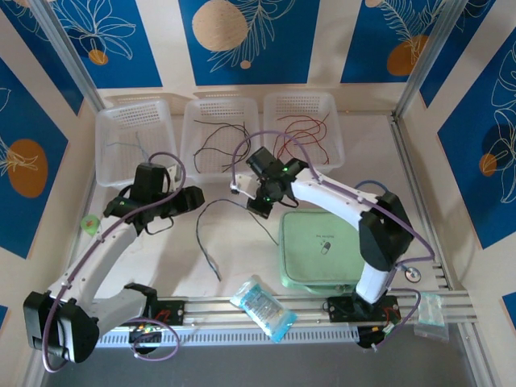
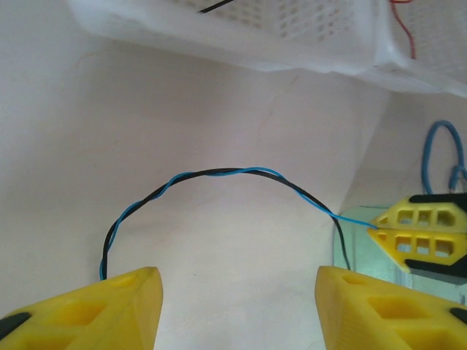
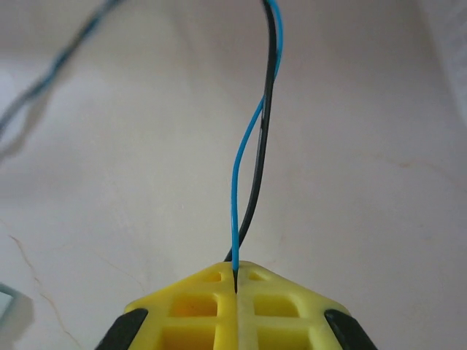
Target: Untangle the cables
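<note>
A thin blue cable and a black cable (image 2: 219,173), twisted together, arc over the table (image 1: 222,201), and a tail trails toward the near edge. My right gripper (image 3: 235,271) is shut on the blue cable's end. The black strand (image 3: 257,182) slips down behind its fingertips. The same gripper (image 2: 378,228) points left at the arc's right end (image 1: 251,207). My left gripper (image 2: 237,275) stands open just short of the arc, nothing between its fingers, left fingertip (image 2: 142,281) over the cable's left leg (image 1: 197,205). More cables lie in the baskets: black (image 1: 222,137), red (image 1: 305,133).
Three white baskets (image 1: 135,161) line the back of the table. A green pouch (image 1: 322,250) lies right of centre and a clear blue packet (image 1: 262,306) rests on the front rail. A metal disc (image 1: 413,276) lies near the right arm's base.
</note>
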